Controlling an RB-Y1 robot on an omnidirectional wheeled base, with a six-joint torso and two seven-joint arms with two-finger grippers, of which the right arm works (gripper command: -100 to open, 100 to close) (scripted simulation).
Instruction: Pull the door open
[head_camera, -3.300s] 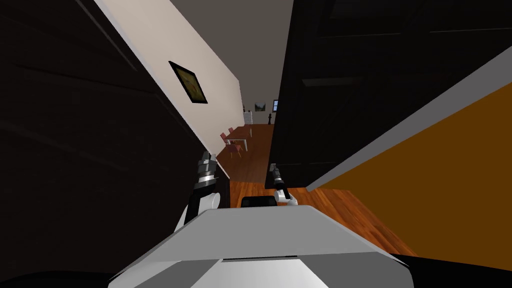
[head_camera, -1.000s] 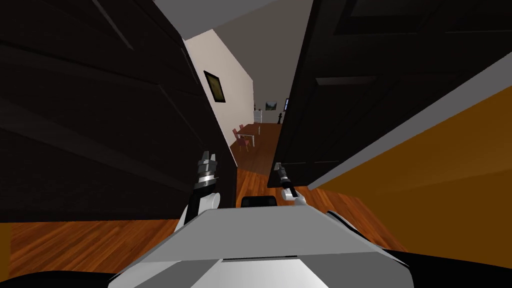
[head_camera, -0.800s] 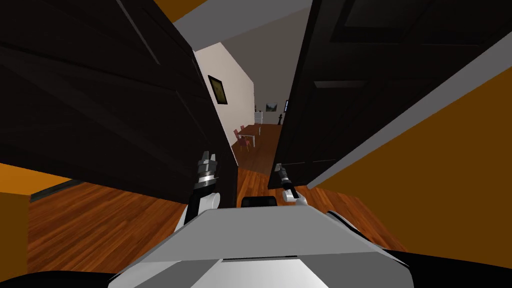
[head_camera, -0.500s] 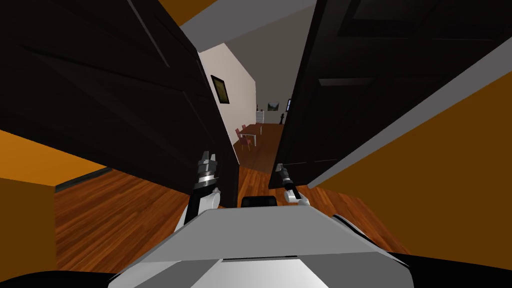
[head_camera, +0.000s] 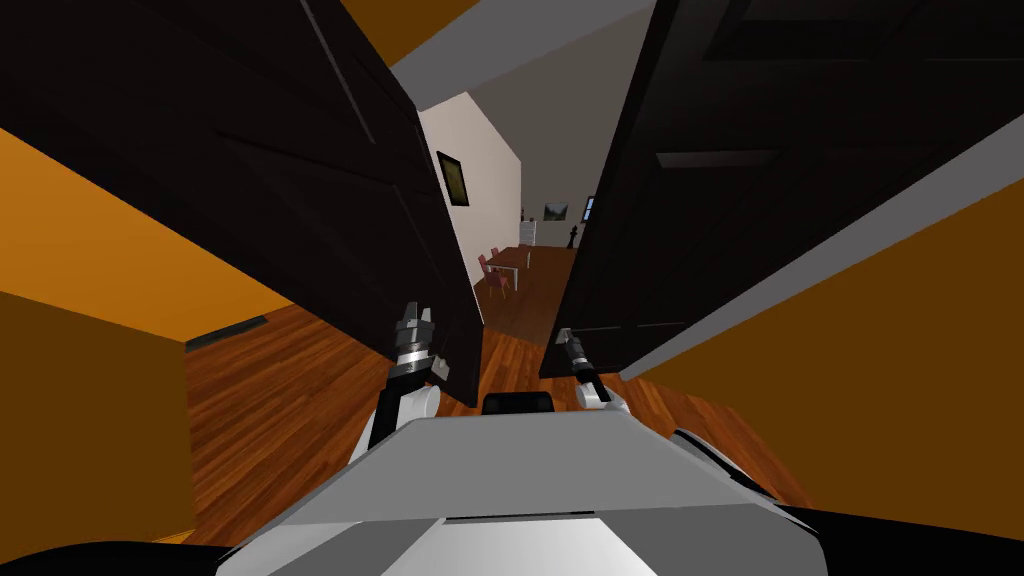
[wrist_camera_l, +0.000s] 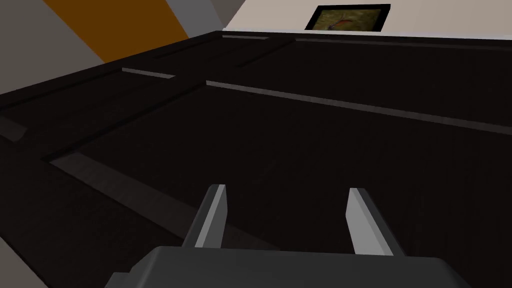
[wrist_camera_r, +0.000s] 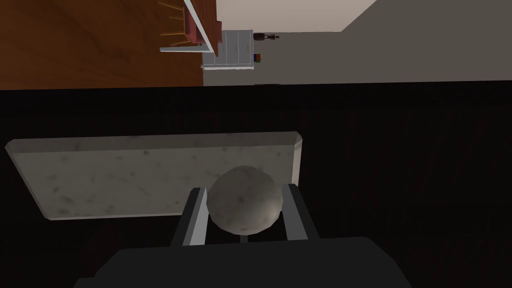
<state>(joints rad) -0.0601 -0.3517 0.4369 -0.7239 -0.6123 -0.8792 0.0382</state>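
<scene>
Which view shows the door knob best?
Right wrist view: the round grey knob sits between the right gripper's fingers, before its plate. Head view: too small to tell. Left wrist view: dark door panel.

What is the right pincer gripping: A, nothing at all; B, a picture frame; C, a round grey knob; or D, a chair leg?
C: in the right wrist view, the right pincer has a finger pressed against each side of the knob, which stands out from a grey plate on the dark door.
</scene>
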